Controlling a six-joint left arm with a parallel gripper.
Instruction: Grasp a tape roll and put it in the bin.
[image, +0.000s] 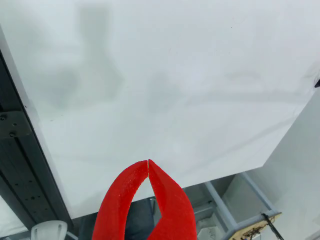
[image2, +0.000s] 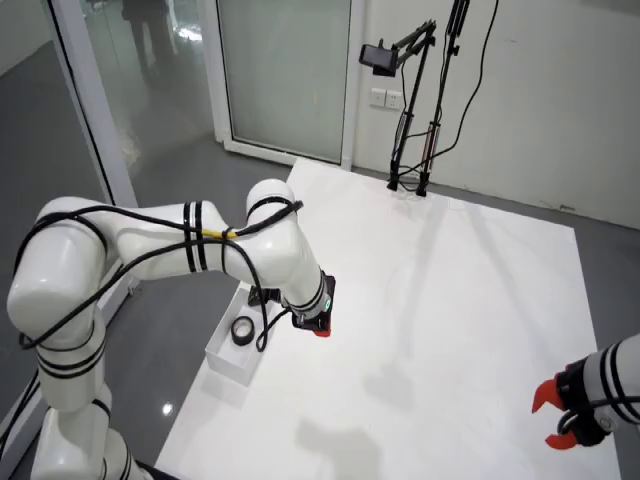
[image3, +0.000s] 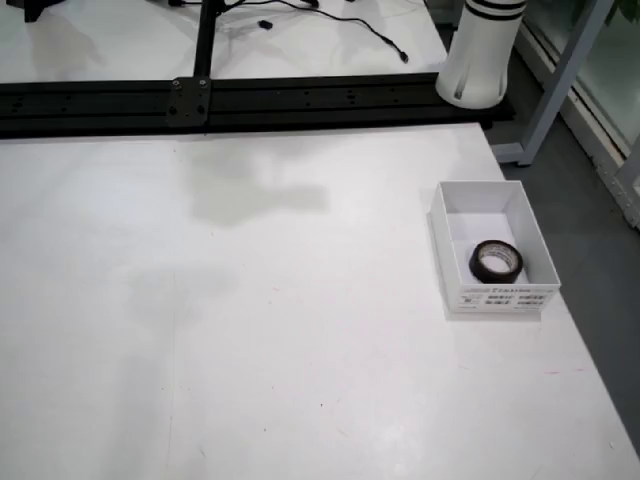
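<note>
A black tape roll (image3: 496, 261) lies flat inside the small white bin (image3: 440, 215) near the table's right edge in the overhead view. In the side view the roll (image2: 241, 329) sits in the bin (image2: 222, 358) at the table's left edge. My red gripper (image2: 319, 329) hangs just right of the bin in that view, above the table. In the wrist view the two red fingers meet at their tips, so the gripper (image: 148, 161) is shut with nothing in it, and only bare white table (image: 165, 90) lies below. Only the arm's base shows in the overhead view.
A second white arm with a red gripper (image2: 555, 415) sits at the lower right of the side view. A black rail (image3: 250, 100) runs along the table's far edge in the overhead view. A black camera stand (image2: 410, 100) rises at the table's far side.
</note>
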